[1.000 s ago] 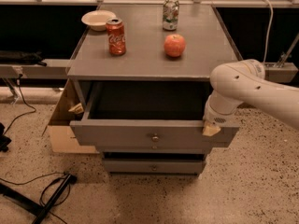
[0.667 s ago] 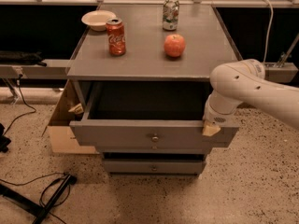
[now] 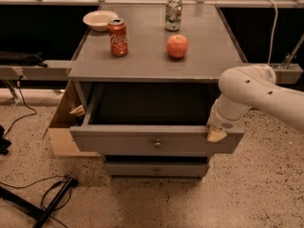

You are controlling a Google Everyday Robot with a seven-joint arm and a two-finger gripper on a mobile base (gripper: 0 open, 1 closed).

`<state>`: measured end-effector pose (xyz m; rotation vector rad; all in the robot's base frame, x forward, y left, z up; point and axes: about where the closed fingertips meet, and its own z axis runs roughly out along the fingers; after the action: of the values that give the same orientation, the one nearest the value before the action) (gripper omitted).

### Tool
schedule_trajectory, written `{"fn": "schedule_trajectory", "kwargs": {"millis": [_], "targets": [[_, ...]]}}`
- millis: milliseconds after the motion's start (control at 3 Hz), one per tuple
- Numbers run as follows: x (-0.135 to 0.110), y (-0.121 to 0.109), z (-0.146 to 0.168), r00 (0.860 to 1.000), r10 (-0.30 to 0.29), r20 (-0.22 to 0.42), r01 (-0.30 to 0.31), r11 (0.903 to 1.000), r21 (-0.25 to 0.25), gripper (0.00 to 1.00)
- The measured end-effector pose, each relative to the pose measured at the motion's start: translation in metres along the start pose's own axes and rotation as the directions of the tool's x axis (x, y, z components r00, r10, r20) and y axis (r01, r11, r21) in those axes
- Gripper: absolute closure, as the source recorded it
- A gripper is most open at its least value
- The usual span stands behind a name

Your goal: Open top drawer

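The top drawer (image 3: 142, 144) is a wide grey drawer with a small round metal knob (image 3: 157, 145) at the centre of its flat front. It stands pulled well out from the grey cabinet, and its inside is dark and looks bare. My gripper (image 3: 216, 135) is at the right end of the drawer front, at its top edge. The white arm (image 3: 251, 96) comes in from the right and reaches down to the gripper.
On the cabinet top (image 3: 204, 56) stand a red cola can (image 3: 118, 37), an apple (image 3: 177, 46), a green can (image 3: 174, 14) and a white bowl (image 3: 100, 20). A lower drawer (image 3: 154, 169) sits under the top one. Cables and a black stand (image 3: 42, 203) lie on the floor at left.
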<state>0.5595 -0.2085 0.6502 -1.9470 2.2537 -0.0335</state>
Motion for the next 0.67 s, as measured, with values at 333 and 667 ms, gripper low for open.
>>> {"fn": "schedule_trajectory", "kwargs": {"millis": [333, 667], "targets": [[0.0025, 0.014, -0.0038, 0.999, -0.039, 0.033, 0.039, 0.9992, -0.008, 1.0], [0.0024, 0.0136, -0.003, 0.999, -0.039, 0.033, 0.039, 0.9992, -0.008, 1.0]]}}
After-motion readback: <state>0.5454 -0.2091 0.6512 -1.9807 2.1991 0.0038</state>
